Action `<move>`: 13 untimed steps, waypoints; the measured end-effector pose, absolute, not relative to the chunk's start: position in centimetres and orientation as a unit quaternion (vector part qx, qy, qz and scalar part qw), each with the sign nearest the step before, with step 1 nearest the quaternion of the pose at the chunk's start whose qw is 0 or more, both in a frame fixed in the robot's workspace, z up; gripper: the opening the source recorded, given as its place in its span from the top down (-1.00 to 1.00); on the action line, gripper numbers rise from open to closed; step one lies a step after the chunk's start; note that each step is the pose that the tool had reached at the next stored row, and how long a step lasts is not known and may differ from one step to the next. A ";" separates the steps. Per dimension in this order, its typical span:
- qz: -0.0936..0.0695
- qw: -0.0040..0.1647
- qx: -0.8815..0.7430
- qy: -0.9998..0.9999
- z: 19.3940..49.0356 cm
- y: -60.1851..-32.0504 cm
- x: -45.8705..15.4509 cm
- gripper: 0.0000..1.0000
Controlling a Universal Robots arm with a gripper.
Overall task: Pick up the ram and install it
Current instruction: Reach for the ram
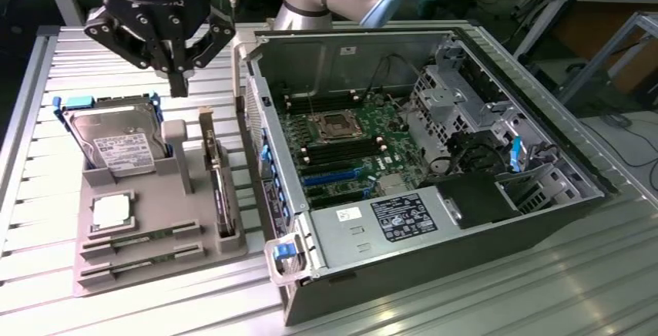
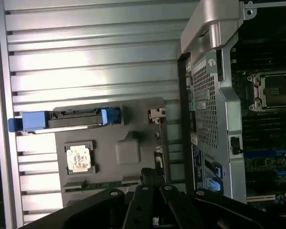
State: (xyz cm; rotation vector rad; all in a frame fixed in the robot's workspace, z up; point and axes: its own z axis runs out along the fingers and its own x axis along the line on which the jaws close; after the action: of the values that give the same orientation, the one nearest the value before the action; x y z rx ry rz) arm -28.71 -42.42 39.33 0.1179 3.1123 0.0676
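**pc_lurker:** Standing right by the bench. Where's the ram, is it in the machine?

**slotwatcher:** Nope. The ram (image 1: 139,237) stands on its long edge in a slot at the near end of the grey tray (image 1: 196,220), on the exterior view's left, well apart from the gripper (image 1: 181,88). What looks like a second stick (image 1: 142,260) sits in the slot just beside it. From the wrist camera you get a thin green strip of the ram (image 2: 101,185) past the dark fingers.

**pc_lurker:** And the jaws? Holding anything?

**slotwatcher:** Pinched together, nothing between them. The gripper hangs over the far end of the tray, near the top of the hard drive (image 1: 115,142) that stands upright there in its blue-ended carrier.

**pc_lurker:** What else is on that tray?

**slotwatcher:** A square processor chip (image 1: 111,211) between the drive and the ram, and an expansion card (image 1: 216,186) on edge along the side facing the PC case (image 1: 340,232).

**pc_lurker:** Case open?

**slotwatcher:** Yeah, lying on its side on the slatted metal table (image 1: 432,309), motherboard (image 1: 355,159) exposed, CPU socket (image 1: 337,126) in plain sight.
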 end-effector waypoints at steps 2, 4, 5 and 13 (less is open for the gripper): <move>0.022 0.013 0.038 0.999 39.3 -43.4 -29.5 0.79; 0.022 0.013 0.038 0.999 39.3 -45.2 -30.3 0.79; 0.022 0.013 0.038 0.999 39.3 -45.8 -30.7 0.79; 0.022 0.013 0.038 0.999 39.3 -48.3 -34.6 0.79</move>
State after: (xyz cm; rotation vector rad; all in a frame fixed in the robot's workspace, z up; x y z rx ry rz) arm -34.60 -48.31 39.33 0.1179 3.1123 0.0676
